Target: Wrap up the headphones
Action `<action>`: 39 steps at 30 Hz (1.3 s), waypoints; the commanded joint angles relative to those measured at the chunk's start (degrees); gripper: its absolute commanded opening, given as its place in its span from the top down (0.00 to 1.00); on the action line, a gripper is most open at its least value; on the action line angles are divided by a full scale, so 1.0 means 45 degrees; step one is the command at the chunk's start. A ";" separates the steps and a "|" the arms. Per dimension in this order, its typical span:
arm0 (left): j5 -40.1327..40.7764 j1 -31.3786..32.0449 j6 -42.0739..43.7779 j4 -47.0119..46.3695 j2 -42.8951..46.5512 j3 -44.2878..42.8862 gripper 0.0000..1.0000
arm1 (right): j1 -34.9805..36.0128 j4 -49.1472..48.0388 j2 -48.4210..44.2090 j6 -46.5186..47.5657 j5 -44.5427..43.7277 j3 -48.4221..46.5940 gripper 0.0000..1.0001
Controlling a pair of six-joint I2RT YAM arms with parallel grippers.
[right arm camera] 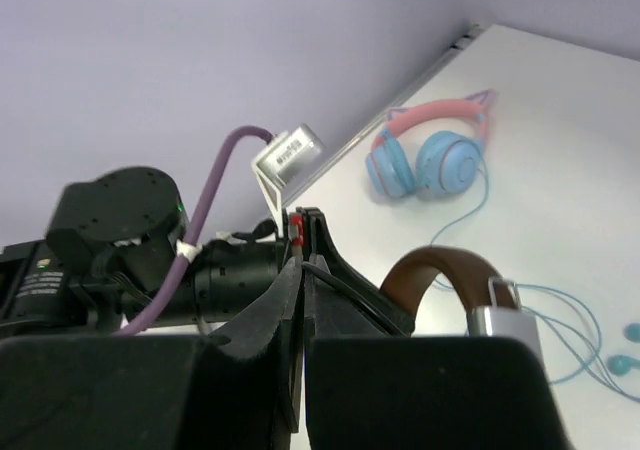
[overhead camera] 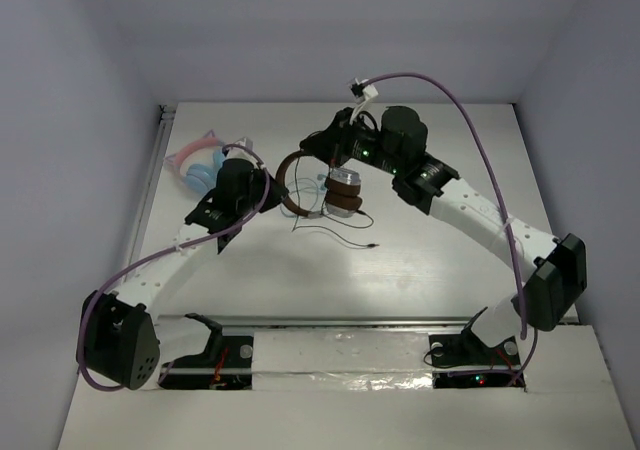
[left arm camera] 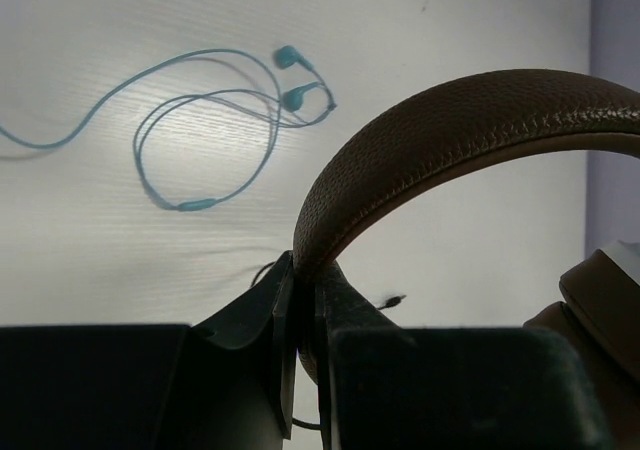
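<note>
The headphones (overhead camera: 335, 192) hang above the table's middle, brown headband (overhead camera: 287, 182) to the left, silver cups and brown pads to the right. My left gripper (overhead camera: 272, 184) is shut on the headband; in the left wrist view the jaws (left arm camera: 305, 285) pinch the band (left arm camera: 450, 130) near its lower end, with an ear pad (left arm camera: 600, 295) at the right edge. My right gripper (overhead camera: 318, 150) is just behind the headphones, shut on the thin black cable (right arm camera: 345, 288) in the right wrist view (right arm camera: 303, 265). The cable's free end (overhead camera: 345, 235) trails onto the table, plug at its tip (overhead camera: 372, 245).
Pink-and-blue cat-ear headphones (overhead camera: 200, 160) lie at the table's back left, also in the right wrist view (right arm camera: 430, 155). Thin teal earbuds (left arm camera: 290, 80) lie looped on the table under the headband. White walls enclose the table on three sides.
</note>
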State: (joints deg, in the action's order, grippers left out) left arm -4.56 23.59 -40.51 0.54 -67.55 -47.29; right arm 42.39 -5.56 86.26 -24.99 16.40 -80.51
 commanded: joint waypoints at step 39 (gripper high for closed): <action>-0.0373 0.1944 0.2166 0.2556 0.2335 0.0430 1.00 | -0.6549 -0.9721 0.3858 -0.9953 0.3465 0.1680 0.89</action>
State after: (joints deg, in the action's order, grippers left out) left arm -2.04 32.14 -32.08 12.05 -59.79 -43.86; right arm 14.70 -39.27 105.69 -65.71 35.53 -72.42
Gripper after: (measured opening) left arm 0.047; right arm 0.106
